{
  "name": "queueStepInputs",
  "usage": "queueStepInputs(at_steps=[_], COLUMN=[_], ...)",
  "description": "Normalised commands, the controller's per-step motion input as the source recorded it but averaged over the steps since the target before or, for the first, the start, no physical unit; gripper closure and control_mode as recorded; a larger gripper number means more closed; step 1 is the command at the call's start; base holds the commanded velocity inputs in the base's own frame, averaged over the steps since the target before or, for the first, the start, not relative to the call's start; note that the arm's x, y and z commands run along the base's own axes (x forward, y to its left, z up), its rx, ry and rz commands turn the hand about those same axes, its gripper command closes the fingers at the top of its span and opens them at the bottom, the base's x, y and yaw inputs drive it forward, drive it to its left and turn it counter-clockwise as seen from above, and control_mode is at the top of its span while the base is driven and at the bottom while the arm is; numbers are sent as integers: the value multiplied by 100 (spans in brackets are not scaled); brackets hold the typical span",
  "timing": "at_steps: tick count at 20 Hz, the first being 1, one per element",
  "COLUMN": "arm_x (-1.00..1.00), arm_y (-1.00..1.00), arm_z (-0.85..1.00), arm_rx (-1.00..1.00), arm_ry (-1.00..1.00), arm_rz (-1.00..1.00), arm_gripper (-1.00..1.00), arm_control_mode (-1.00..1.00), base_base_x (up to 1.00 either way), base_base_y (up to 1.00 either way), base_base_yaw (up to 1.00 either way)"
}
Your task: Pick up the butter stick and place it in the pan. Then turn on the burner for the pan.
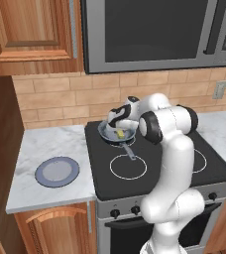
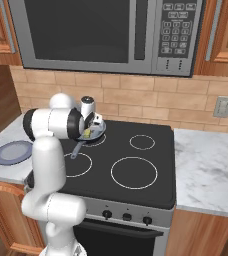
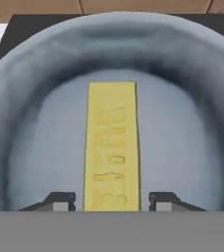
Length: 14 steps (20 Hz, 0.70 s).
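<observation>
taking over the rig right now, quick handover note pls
Gripper: down inside the pan, jaws slightly apart, a small gap between each fingertip and the butter stick, so it looks just released.
Butter stick: lying flat on the pan floor.
Pan: on the rear left burner of the cooktop, handle toward the front.
Done: butter is in the pan.
Left: lift the arm out, then turn on that burner with a front knob; no glow visible yet.

Pan point(image 3: 15, 123) wall rings the butter stick point(image 3: 112, 147) (open above).
</observation>
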Motion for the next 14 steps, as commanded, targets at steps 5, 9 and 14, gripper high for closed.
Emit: queueStepInputs(at_steps=[5, 9, 14], arm_x=[0, -16, -57], arm_y=[0, 0, 0], arm_z=[1, 1, 12], arm_rx=[0, 0, 0], arm_ry=[0, -8, -21], arm_rz=[0, 0, 0], arm_gripper=[-100, -100, -100], arm_control_mode=[-100, -100, -100], base_base_x=[0, 0, 0], base_base_y=[0, 0, 0], base_base_yaw=[0, 0, 0])
